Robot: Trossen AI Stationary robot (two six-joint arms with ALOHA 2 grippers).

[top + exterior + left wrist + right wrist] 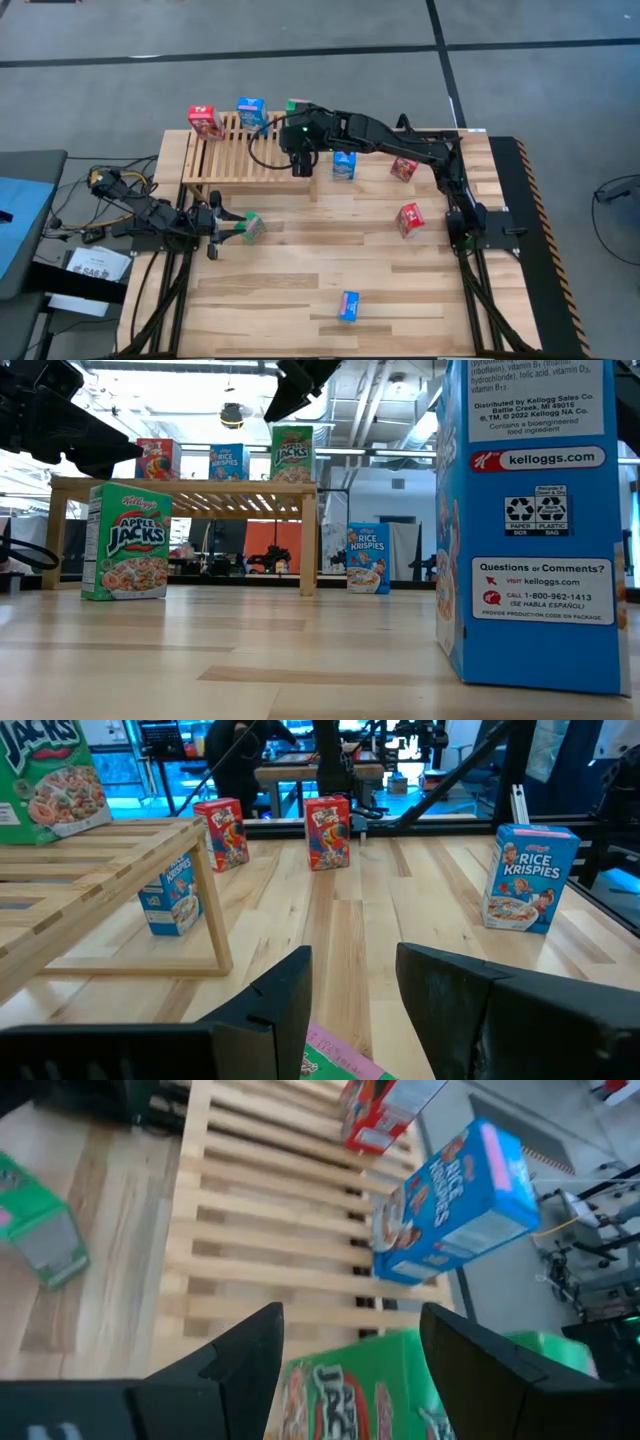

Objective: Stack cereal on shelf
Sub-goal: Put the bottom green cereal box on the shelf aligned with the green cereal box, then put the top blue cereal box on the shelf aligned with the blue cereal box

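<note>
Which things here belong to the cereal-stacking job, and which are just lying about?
Job: shelf; on it red box, blue box, shelf green box below right tool; on the table, table green box by left tool, blue boxes, red boxes.

Lying about: cables, paper sheet, beside the table.

Bright, even overhead light, soft shadows; right wrist view blurred by motion.
</note>
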